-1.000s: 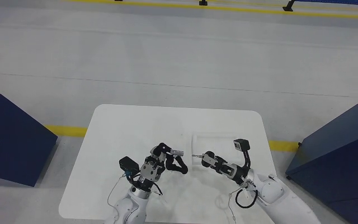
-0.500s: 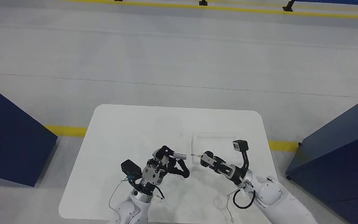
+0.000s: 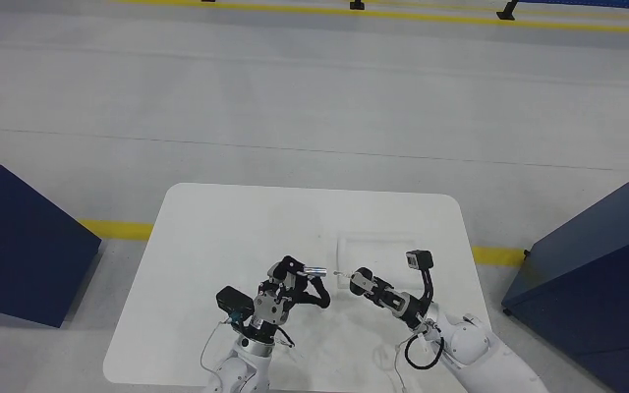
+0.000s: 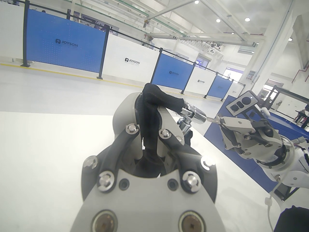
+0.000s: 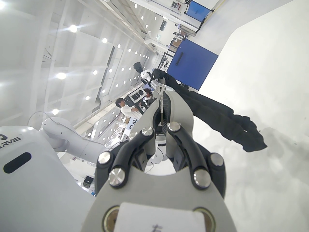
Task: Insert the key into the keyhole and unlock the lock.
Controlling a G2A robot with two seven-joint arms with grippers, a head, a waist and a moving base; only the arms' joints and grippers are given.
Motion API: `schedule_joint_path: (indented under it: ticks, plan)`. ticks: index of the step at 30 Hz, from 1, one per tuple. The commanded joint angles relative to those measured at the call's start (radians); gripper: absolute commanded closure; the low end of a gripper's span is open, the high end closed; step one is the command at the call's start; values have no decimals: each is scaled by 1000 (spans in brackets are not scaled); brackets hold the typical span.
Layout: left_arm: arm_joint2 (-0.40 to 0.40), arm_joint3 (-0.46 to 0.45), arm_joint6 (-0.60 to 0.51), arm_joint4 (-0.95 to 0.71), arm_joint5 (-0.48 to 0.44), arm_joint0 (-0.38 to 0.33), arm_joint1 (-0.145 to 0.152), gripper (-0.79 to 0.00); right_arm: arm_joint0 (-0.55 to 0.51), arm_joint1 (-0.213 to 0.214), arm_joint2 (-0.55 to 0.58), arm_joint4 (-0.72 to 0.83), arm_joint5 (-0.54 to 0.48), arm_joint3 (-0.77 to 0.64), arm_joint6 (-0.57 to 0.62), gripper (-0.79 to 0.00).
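Observation:
A shiny metal lock is held above the white table by my left gripper, whose black-covered fingers are shut on it. Its keyhole face points toward my right gripper, which is shut on a small silver key. The key lies in line with the lock, and its tip is still a small gap short of the keyhole. From above, the lock and key almost join between the left gripper and the right gripper, near the table's front middle.
A faint rectangular clear tray lies on the table just behind the grippers. Dark blue barriers stand off the table's left side and right side. Bare table surface spreads to the left and back.
The right gripper has brought the key leftward, narrowing the gap to the lock. The left gripper has shifted slightly right with the lock still in it.

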Motion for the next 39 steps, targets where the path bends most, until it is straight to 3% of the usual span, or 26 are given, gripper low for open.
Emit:
schedule_joint_path:
  ticks: [1,14,25,39]
  plan:
    - [0,0,0,0,-1,0,0,0,0,0,0,0,0,0,0,0]
    - [0,0,0,0,-1,0,0,0,-1,0,0,-3,4,-2,-2,0]
    - [0,0,0,0,-1,0,0,0,-42,-14,32,-149,13,-37,-104,0]
    - [0,0,0,0,-1,0,0,0,-57,-31,47,-170,-20,-41,-96,0]
